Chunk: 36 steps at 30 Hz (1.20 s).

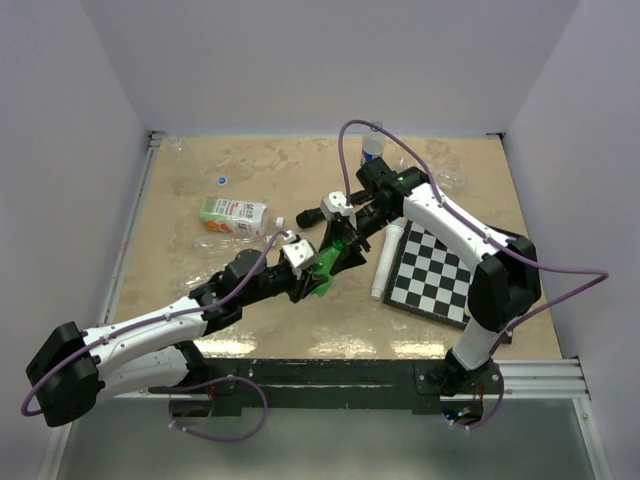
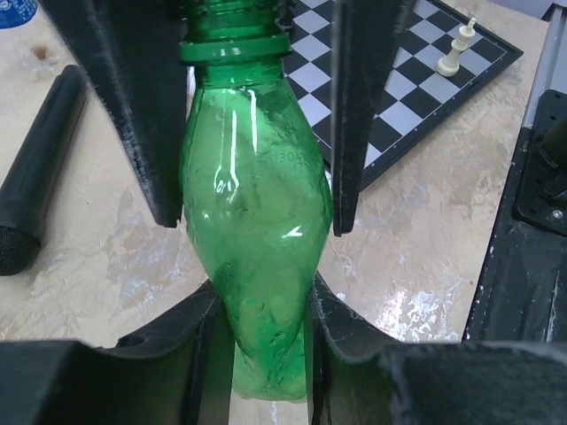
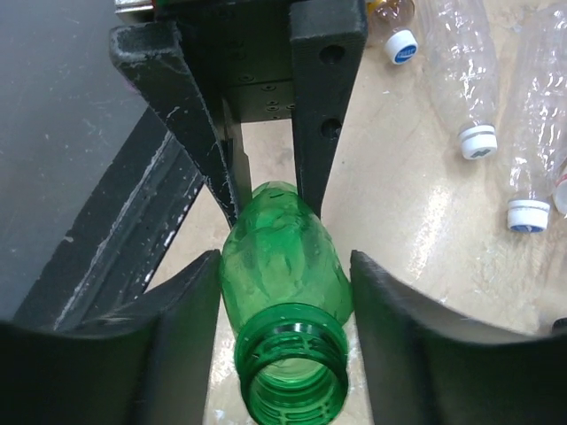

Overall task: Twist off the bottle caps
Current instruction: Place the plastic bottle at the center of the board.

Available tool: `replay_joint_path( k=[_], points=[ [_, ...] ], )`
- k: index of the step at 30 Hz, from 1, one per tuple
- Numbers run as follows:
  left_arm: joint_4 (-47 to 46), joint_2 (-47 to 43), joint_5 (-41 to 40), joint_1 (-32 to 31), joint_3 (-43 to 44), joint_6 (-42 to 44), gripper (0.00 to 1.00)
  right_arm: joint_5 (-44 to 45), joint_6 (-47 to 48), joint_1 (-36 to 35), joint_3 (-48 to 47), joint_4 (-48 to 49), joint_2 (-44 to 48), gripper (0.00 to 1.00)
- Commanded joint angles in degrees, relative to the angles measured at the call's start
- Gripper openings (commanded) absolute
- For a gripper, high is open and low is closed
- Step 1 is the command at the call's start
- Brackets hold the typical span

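Note:
A bright green bottle hangs tilted above the table with my left gripper shut on its lower body, pinching it. Its neck is bare: the threads show and no cap is on it. My right gripper is closing on the bottle, its fingers standing either side of the neck and shoulder. In the top view the two grippers meet at the bottle mid-table. Clear bottles with white caps lie nearby.
A chessboard with a white chess piece lies to the right, a white microphone along its left edge. A black microphone lies left of the bottle. A white-and-green carton and a loose blue cap lie further left.

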<state>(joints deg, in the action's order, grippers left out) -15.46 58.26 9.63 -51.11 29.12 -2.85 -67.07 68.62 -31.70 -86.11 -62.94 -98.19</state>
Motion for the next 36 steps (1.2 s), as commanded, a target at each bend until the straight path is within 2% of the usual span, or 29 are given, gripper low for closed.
replay_joint_path(
  k=[1,3,5,7,8,9,12,15,17,21,25,26,32,36],
  points=[
    [-4.13,-1.31,-0.58,0.4,-0.65,-1.45,0.08,-1.57,0.2,0.15,-0.38,0.27,0.02,0.41],
    [-4.22,-1.39,-0.93,0.49,-0.65,-1.72,0.12,-1.75,0.02,0.15,-0.81,0.27,0.37,0.3],
    [-4.05,-1.57,-1.8,0.57,-0.56,-2.15,0.28,-1.49,-0.06,0.15,-1.08,0.36,0.72,0.22],
    [-2.91,-2.62,-2.77,0.58,-0.21,-2.33,0.58,-0.61,-0.59,0.41,-1.7,0.27,0.9,0.2],
    [-1.77,-3.58,-3.73,0.58,0.23,-2.07,0.66,-0.35,-1.03,0.85,-1.87,0.53,0.98,0.19],
    [-0.2,-4.55,-4.44,0.66,0.84,-1.46,0.73,0.18,-1.29,1.46,-2.05,0.45,0.99,0.19],
    [5.86,-8.15,-6.63,0.75,3.65,2.05,0.85,1.67,-1.82,5.93,-2.92,0.01,0.81,0.19],
    [12.46,-11.4,-9.35,0.84,6.73,8.11,0.9,3.43,-3.05,12.34,-4.59,-0.08,0.72,0.18],
    [15.37,-12.81,-13.92,0.93,7.61,12.06,0.93,6.05,-5.24,16.39,-5.91,1.14,0.9,0.18],
    [19.15,-14.23,-20.95,0.93,6.04,16.73,0.96,15.88,-16.56,22.99,-7.58,11.05,2.39,0.18],
    [18.36,-13.79,-21.15,0.93,3.31,17.0,0.96,30.73,-25.8,24.67,-8.9,21.52,1.69,0.19],
    [18.89,-13.18,-20.88,1.01,3.31,17.18,1.0,32.33,-26.51,24.93,-10.12,22.06,0.38,0.2],
    [20.47,-13.69,-21.05,1.1,3.92,17.79,1.0,38.58,-29.24,26.52,-19.35,21.63,-9.28,0.2],
    [20.3,-15.54,-21.05,1.1,3.22,17.79,1.0,42.72,-30.65,27.13,-22.26,22.42,-14.47,0.21]
  ],
)
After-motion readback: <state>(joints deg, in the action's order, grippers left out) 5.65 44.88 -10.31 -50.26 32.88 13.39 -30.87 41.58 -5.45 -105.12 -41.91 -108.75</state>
